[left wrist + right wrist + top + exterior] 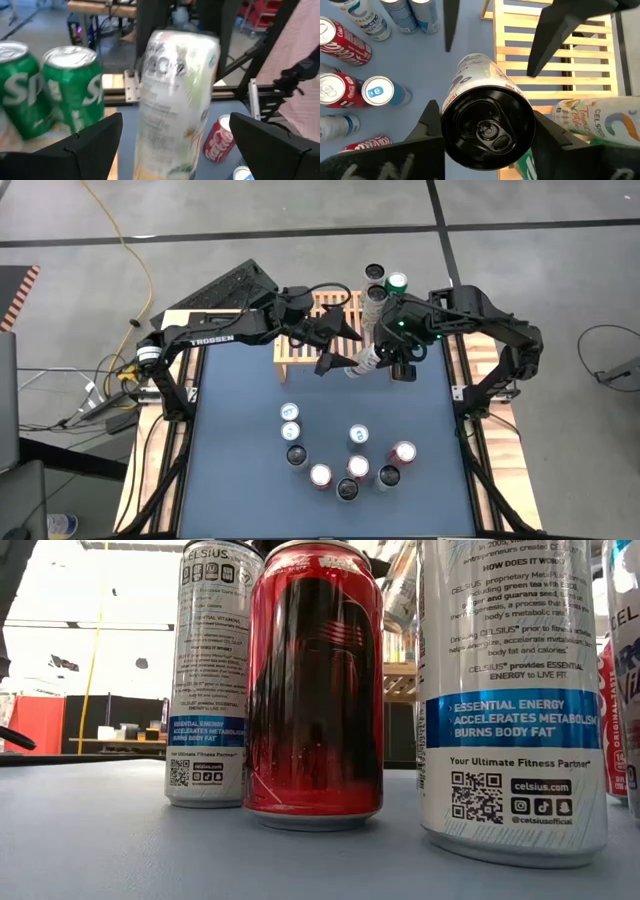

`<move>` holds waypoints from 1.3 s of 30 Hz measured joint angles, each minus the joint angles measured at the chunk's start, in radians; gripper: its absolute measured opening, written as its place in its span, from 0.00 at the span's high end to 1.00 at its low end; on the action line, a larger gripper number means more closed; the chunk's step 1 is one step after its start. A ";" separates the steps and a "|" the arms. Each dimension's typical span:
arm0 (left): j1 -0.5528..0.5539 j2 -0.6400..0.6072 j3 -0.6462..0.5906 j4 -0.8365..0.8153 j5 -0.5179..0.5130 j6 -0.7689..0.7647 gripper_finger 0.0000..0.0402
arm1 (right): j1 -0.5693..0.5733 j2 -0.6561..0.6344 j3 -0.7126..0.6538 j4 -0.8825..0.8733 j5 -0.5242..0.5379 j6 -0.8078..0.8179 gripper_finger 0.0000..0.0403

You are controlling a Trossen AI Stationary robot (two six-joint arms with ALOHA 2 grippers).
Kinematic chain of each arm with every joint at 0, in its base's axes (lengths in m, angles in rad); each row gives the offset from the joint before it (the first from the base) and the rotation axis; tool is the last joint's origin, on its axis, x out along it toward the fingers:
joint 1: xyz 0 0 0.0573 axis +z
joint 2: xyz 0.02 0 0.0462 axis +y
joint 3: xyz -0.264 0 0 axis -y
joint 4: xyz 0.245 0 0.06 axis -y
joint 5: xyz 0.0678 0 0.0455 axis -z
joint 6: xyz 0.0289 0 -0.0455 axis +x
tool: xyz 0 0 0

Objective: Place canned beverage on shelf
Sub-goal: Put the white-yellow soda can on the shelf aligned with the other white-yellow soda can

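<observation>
Right gripper (372, 360) is pinching a pale tall can (366, 361) around its body, holding it tilted right at the front edge of the shelf (300, 350), near its right end. In the right wrist view the can's dark top (487, 127) sits between both fingers, so that grip is clear. Left gripper (338, 345) is spread wide, one finger on each side of the same can but not touching it; the left wrist view shows open air between each finger and the can.

Room to move is tight there: both arms reach in from opposite sides and nearly meet over the shelf's right half. Slats on the left part of the shelf look bare. At the shelf's back right corner stand at least four cans: two pale dark-topped ones and two green ones.

Closer to the table's front, a loose cluster of cans (345, 460) stands on the blue mat (230, 460), well apart from the grippers, with open mat between cluster and shelf.
</observation>
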 joint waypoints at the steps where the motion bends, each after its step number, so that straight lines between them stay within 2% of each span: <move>1: -0.004 0.005 0.000 0.014 0.004 0.000 0.11 | 0.003 0.003 0.000 0.002 0.001 -0.005 0.62; 17: -0.019 0.050 0.011 0.022 0.045 -0.048 0.12 | 0.030 0.034 -0.001 0.037 -0.003 -0.046 0.62; 25: -0.025 0.089 0.066 0.007 0.079 -0.071 0.20 | 0.031 0.033 0.000 0.033 -0.006 -0.043 0.62; 39: -0.042 0.086 0.069 -0.028 0.095 -0.049 0.38 | 0.062 0.033 -0.001 0.040 -0.005 -0.053 0.62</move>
